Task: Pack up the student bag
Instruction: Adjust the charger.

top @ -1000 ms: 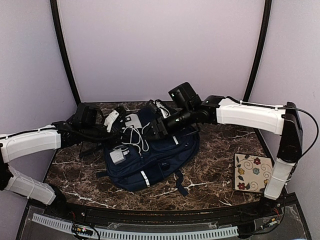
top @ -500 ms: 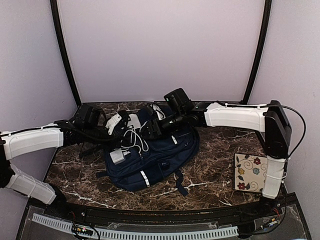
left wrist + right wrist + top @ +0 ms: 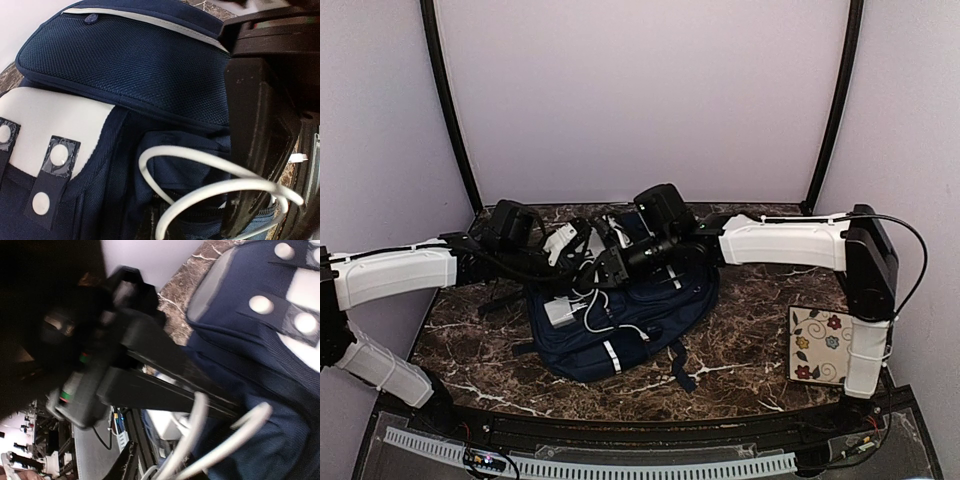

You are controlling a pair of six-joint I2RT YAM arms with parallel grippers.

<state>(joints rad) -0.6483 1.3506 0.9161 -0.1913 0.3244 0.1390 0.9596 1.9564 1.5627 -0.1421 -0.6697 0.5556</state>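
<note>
The student bag (image 3: 630,325) lies flat in the middle of the marble surface (image 3: 760,310), with a white charger block (image 3: 558,312) and its white cable (image 3: 612,318) on top. The left hand (image 3: 568,248) is clenched at the bag's far-left end; what it pinches I cannot tell. The right hand (image 3: 604,264) hovers just beside it, the cable looping past its fingers (image 3: 165,395); I cannot tell its grip. A flower-patterned card (image 3: 825,345) lies by the right edge

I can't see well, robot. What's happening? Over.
Left jaws shut at top of student bag. Right jaws close by, grip unclear. White cable loose across the bag, in the way.
</note>
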